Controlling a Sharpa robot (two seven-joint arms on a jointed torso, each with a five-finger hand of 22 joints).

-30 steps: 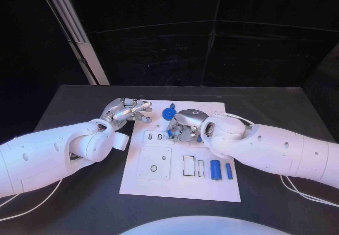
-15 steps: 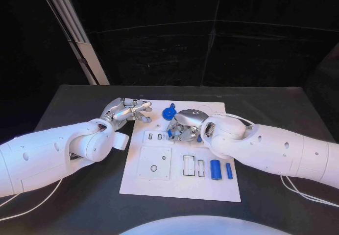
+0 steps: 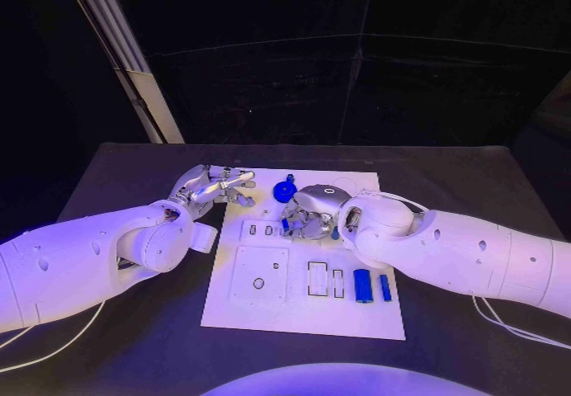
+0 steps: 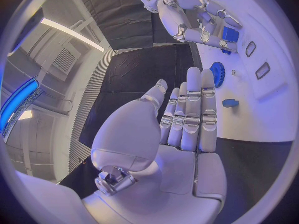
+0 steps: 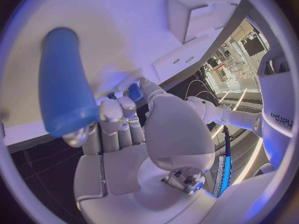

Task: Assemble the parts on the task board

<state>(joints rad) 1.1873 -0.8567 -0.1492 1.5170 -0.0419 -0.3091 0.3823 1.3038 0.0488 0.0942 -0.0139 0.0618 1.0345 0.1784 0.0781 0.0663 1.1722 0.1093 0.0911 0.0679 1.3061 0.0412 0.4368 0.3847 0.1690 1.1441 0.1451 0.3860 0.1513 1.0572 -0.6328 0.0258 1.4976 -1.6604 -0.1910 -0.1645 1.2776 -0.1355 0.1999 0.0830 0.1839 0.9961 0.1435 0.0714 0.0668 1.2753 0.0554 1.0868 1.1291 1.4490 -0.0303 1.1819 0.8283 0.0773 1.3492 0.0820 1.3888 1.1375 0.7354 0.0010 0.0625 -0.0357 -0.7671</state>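
Observation:
The white task board (image 3: 304, 318) lies in the middle of the table. My right hand (image 3: 312, 216) hovers low over its far middle and pinches a small blue part (image 5: 134, 91) between thumb and fingers; the same part (image 4: 230, 35) shows in the left wrist view. My left hand (image 3: 217, 187) is at the board's far left edge, its fingers (image 4: 192, 109) straight and holding nothing. A blue gear (image 3: 283, 192) and a small blue peg (image 3: 290, 178) stand on the board between the two hands. Two blue cylinders (image 3: 363, 285) (image 3: 385, 287) lie at the board's right.
Two narrow rectangular slots (image 3: 318, 279) sit just left of the cylinders, and a square panel with an oval hole (image 3: 260, 276) lies further left. A pale upright post (image 3: 134, 74) stands behind the table's far left corner. Bare black table (image 3: 131, 165) surrounds the board.

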